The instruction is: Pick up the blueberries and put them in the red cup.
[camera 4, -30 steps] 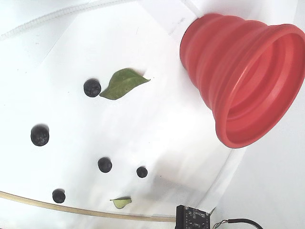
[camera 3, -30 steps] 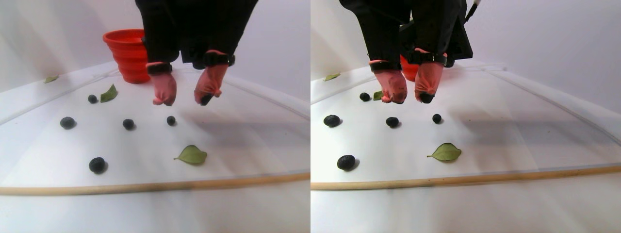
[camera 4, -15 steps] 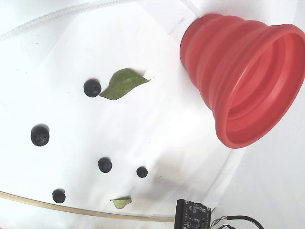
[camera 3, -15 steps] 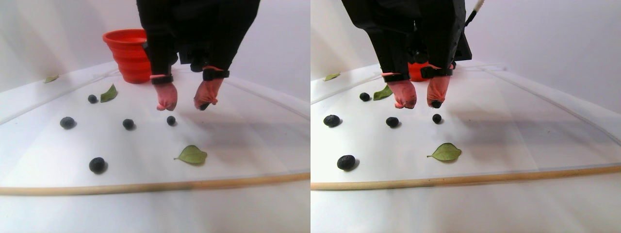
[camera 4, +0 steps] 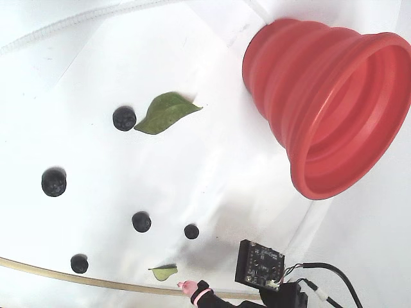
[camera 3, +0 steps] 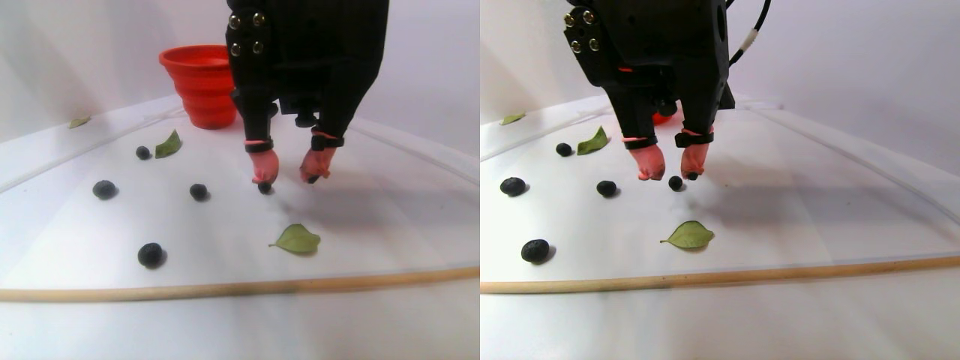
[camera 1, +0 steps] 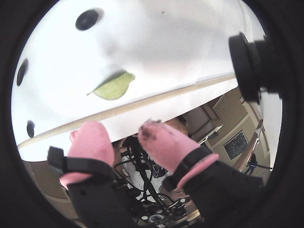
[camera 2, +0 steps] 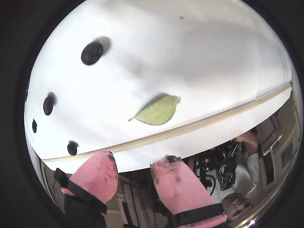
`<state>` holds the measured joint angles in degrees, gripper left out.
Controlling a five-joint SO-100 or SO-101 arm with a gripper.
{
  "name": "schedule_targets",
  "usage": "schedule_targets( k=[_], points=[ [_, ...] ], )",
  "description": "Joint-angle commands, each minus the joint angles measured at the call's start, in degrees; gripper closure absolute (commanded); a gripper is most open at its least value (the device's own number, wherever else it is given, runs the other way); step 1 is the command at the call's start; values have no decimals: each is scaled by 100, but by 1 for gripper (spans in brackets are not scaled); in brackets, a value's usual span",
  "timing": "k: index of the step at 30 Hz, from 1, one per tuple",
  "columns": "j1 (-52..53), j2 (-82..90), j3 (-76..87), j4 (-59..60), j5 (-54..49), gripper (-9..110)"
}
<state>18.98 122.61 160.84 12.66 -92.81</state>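
Five blueberries lie on the white sheet in the stereo pair view; the middle-right blueberry (camera 3: 264,187) sits just under my open gripper (camera 3: 289,178), close by the left pink fingertip (camera 3: 265,169). The others (camera 3: 198,191) (camera 3: 104,189) (camera 3: 142,152) (camera 3: 150,254) lie further left. The red cup (camera 3: 199,82) stands upright at the back left, large in the fixed view (camera 4: 334,109). In both wrist views the gripper (camera 1: 121,130) (camera 2: 138,159) holds nothing between its pink fingers, and berries (camera 2: 91,52) (camera 1: 87,19) lie beyond them.
Green leaves lie on the sheet: one at the front right (camera 3: 297,239), one near the back berry (camera 4: 166,110), one at the far left (camera 3: 78,121). A wooden strip (camera 3: 240,287) borders the front edge. The arm's circuit board (camera 4: 259,263) shows at the bottom of the fixed view.
The gripper has come down from above the sheet to just over it, at the middle-right blueberry. It stays open. The arm and one pink fingertip have entered the fixed view.
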Motion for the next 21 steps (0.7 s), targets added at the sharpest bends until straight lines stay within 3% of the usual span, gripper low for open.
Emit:
schedule_targets(
  k=[1,21],
  points=[
    [-44,-97,0,-220,-88,87],
    [-439,-1151,-290,-1336,-193,87]
  ],
)
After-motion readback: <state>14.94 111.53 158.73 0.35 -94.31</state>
